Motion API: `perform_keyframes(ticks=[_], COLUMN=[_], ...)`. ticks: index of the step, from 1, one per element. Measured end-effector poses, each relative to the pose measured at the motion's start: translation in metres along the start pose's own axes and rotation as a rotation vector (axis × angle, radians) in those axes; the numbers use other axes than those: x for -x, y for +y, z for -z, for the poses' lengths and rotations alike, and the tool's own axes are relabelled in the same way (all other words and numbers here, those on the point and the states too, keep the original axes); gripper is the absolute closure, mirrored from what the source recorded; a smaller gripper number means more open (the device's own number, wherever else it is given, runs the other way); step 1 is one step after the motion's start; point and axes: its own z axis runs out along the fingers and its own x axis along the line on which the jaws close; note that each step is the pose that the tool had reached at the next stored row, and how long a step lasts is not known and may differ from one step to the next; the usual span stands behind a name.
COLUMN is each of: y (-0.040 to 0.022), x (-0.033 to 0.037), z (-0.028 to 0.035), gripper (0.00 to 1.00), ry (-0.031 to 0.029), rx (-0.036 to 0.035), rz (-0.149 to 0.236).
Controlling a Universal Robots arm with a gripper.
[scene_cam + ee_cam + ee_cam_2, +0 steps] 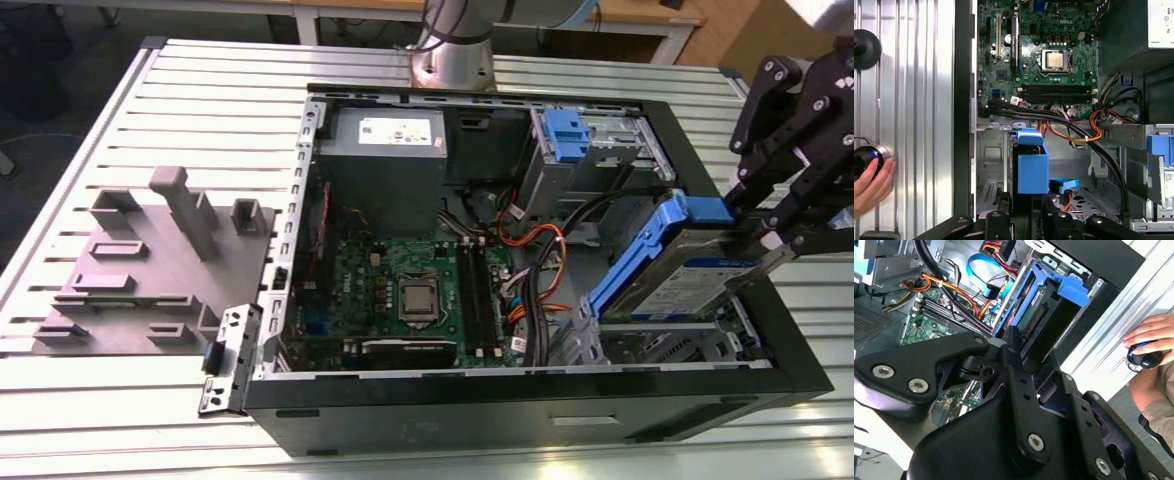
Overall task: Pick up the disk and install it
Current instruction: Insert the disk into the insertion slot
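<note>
Blue-railed disk (694,275) (tilted), clamped in the gripper (765,235), lower end inside the open computer case (534,402)

White sticker (400,128) on the grey power supply box (387,175): we see print lines, too small to read. The disk (683,268) has a white-and-blue label (707,287), and we can't make out its text either. In the first wrist view the motherboard (1004,75) carries small white lettering (1059,21) just beside the processor socket (1055,59), plus tiny component markings we can't resolve. We find no numbers or signs that can be read, except DELL on the motherboard.
</note>
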Motion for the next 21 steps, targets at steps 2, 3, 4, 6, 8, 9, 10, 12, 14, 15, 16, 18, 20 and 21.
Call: perform_keyframes(ticks=[2,3,4,6,8,9,10,12,14,15,16,18,20,21], y=[-0.0001,-0.0001,-0.0002,-0.0003,-0.0004,-0.0004,-0.0005,-0.0006,-0.0007,-0.0007,-0.0008,-0.0008,-0.0009,-0.0010], x=[-0.0001,-0.0002,-0.0003,-0.0004,-0.0006,-0.0007,-0.0007,-0.0009,-0.0011,-0.0012,-0.0013,-0.0014,-0.0016,-0.0017], z=[-0.0038,-0.0056,-0.0074,-0.0110,-0.0145,-0.0165,-0.0183,-0.0219,-0.0255,-0.0274,-0.0292,-0.0328,-0.0364,-0.0382], gripper=[0.65,0.65,0.65,0.65,0.65,0.65,0.65,0.65,0.65,0.65,0.65,0.65,0.65,0.65], ry=[0.0000,-0.0001,0.0000,-0.0001,0.0000,0.0000,0.0000,-0.0001,-0.0001,0.0000,0.0001,0.0001,0.0000,-0.0001], rx=[0.0000,0.0000,0.0000,0.0000,0.0000,0.0000,0.0000,0.0001,0.0000,0.0000,0.0000,0.0000,0.0000,0.0000], rz=[0.000,0.000,0.000,0.000,0.000,0.000,0.000,0.000,0.000,0.000,0.000,0.000,0.000,0.000])
